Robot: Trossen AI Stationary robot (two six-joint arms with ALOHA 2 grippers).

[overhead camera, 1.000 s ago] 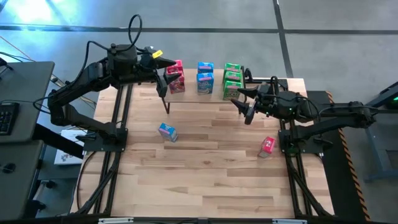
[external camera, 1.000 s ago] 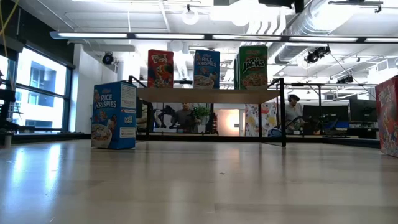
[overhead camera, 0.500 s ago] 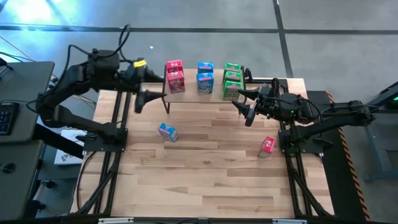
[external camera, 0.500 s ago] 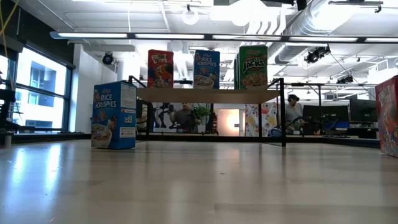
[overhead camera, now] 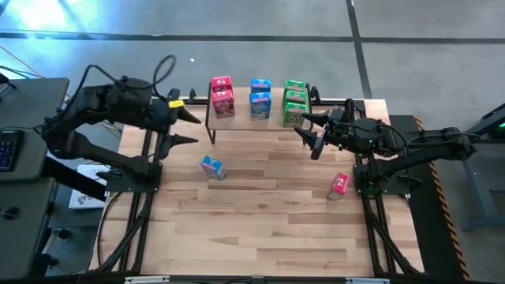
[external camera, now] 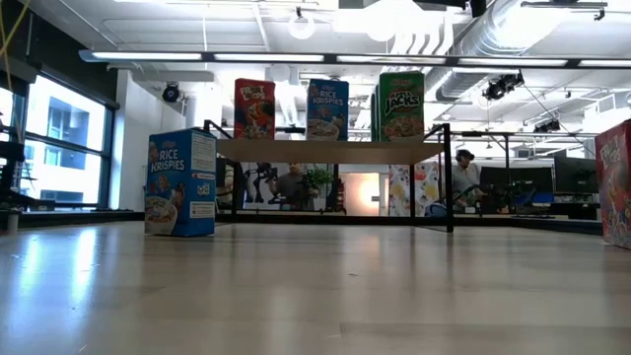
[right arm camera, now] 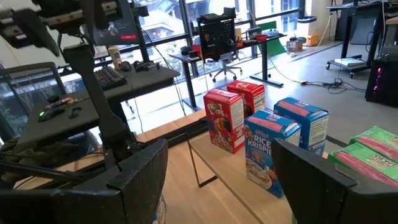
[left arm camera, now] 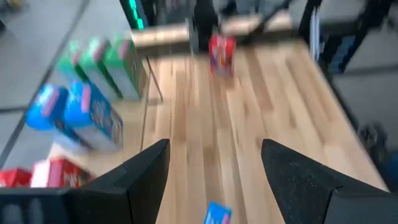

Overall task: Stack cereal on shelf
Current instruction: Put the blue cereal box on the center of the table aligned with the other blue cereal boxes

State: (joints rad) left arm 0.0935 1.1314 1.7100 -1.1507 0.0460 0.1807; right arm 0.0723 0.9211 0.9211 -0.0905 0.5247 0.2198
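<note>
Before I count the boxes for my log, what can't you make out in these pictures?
- Shelf, high view: the boxes hide part of its top.
- Green cereal boxes, high view: stacked close, so the number is unsure.
- Low view: the red box on the table is cut by the edge.
- Left wrist view: blur hides the print on the blue boxes.

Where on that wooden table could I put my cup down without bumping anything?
The near half of the table, in front of the blue box and red box, is bare. It is crowded at the far edge: the shelf carries packed boxes, with both tools beside it.
</note>
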